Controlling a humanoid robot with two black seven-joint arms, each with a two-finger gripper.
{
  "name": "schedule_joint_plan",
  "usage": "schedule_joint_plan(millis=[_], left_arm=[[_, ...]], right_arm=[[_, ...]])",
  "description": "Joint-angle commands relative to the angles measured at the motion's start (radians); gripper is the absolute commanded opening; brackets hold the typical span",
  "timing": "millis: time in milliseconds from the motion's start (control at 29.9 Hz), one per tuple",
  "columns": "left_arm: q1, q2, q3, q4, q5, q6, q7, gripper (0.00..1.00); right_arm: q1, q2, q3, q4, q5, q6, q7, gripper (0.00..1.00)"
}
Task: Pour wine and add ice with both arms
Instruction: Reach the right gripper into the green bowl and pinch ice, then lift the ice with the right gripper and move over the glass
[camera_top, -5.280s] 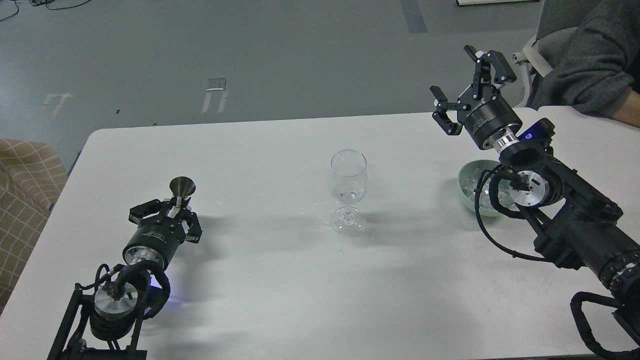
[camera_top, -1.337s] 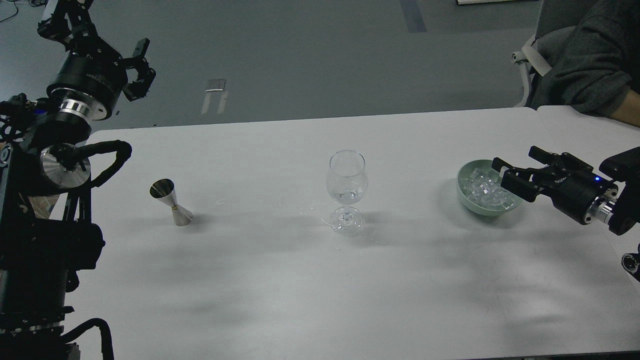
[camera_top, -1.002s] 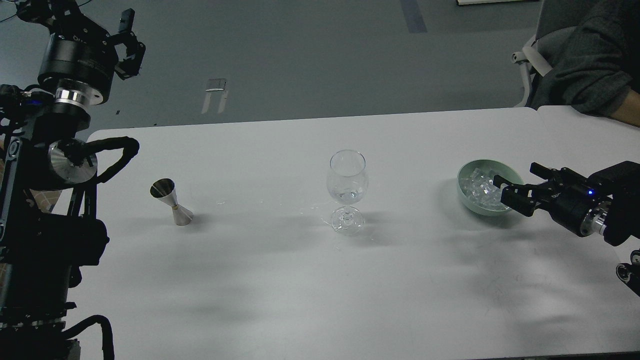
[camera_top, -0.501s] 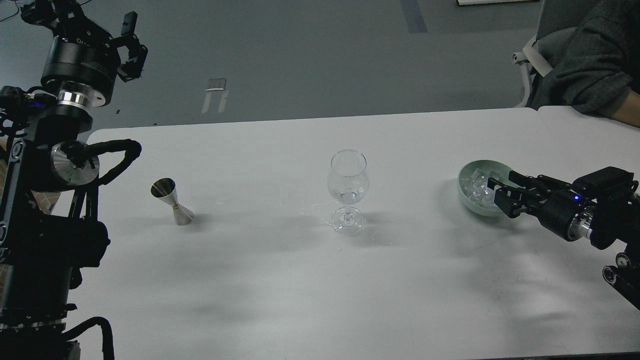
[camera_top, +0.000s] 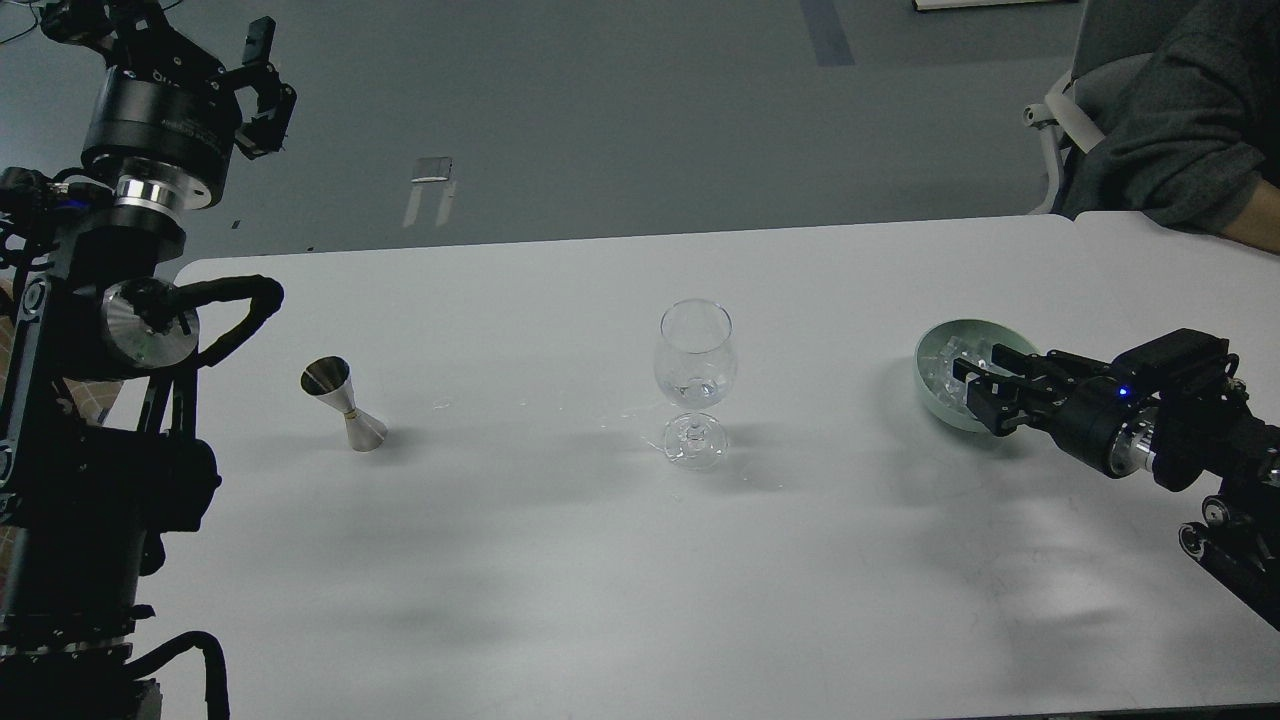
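Ice (camera_top: 945, 362) lies piled in the green bowl (camera_top: 930, 400) at the table's (camera_top: 560, 560) right side, and the right gripper (camera_top: 985, 385) reaches over the bowl's near rim, fingers spread apart just beside the cubes. Left gripper (camera_top: 170, 40) is raised at far left, fingers wide, well apart from the wine glass (camera_top: 695, 370).

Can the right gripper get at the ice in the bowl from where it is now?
Probably yes. The right gripper is open at the rim of the green bowl, fingers reaching over the ice, with nothing between them. Whether a finger touches a cube cannot be told.
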Motion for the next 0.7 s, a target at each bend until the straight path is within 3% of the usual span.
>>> schedule_joint_plan(millis=[0,67,200,401,535,668], left_arm=[[0.0,0.0,0.0,0.0,0.0,0.0,0.0,0.98],[-0.002,0.002,0.0,0.0,0.0,0.0,0.0,0.98],[-0.002,0.002,0.0,0.0,0.0,0.0,0.0,0.98],[-0.002,0.002,0.0,0.0,0.0,0.0,0.0,0.98],[-0.002,0.002,0.0,0.0,0.0,0.0,0.0,0.98],[-0.003,0.002,0.0,-0.002,0.0,0.0,0.0,0.98]], right_arm=[[0.014,0.0,-0.025,-0.011,0.002,0.0,0.0,0.52],[0.016,0.0,-0.032,-0.009,0.0,0.0,0.0,0.5],[0.013,0.0,-0.034,-0.009,0.0,0.014,-0.001,0.36],[0.013,0.0,-0.034,-0.006,0.002,0.014,-0.006,0.0],[0.017,-0.009,-0.032,0.032,0.006,0.014,-0.012,0.0],[0.031,-0.117,0.004,0.165,0.018,0.017,-0.015,0.0]])
